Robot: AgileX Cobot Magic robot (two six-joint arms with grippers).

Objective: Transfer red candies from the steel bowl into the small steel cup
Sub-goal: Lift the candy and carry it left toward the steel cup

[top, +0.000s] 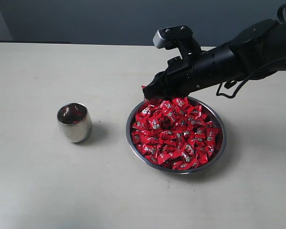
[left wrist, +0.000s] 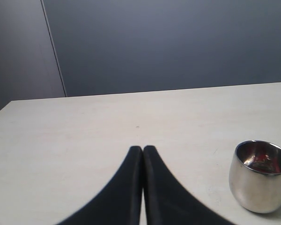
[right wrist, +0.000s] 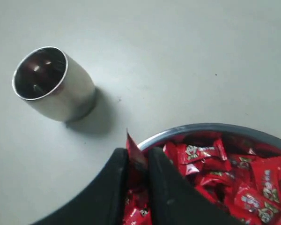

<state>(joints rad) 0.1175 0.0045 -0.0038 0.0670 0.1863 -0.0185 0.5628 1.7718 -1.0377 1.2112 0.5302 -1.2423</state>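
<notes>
The steel bowl (top: 133, 138) holds a heap of red candies (top: 176, 133), also seen in the right wrist view as red candies (right wrist: 215, 168) inside the bowl's rim (right wrist: 201, 127). My right gripper (right wrist: 136, 154) is shut on one red candy (right wrist: 134, 157) just above the bowl's edge nearest the cup; its pinched end sticks out past the fingertips. In the exterior view that gripper (top: 148, 92) hangs over the bowl's far left rim. The small steel cup (top: 74, 122) stands upright left of the bowl, with red showing inside it (right wrist: 40, 75). My left gripper (left wrist: 143, 149) is shut and empty, with the cup (left wrist: 260, 176) beside it.
The pale table (top: 33, 181) lies all around cup and bowl. A dark wall (top: 86, 19) runs behind its far edge. The right arm (top: 238, 57) reaches in from the right, above the bowl's far side.
</notes>
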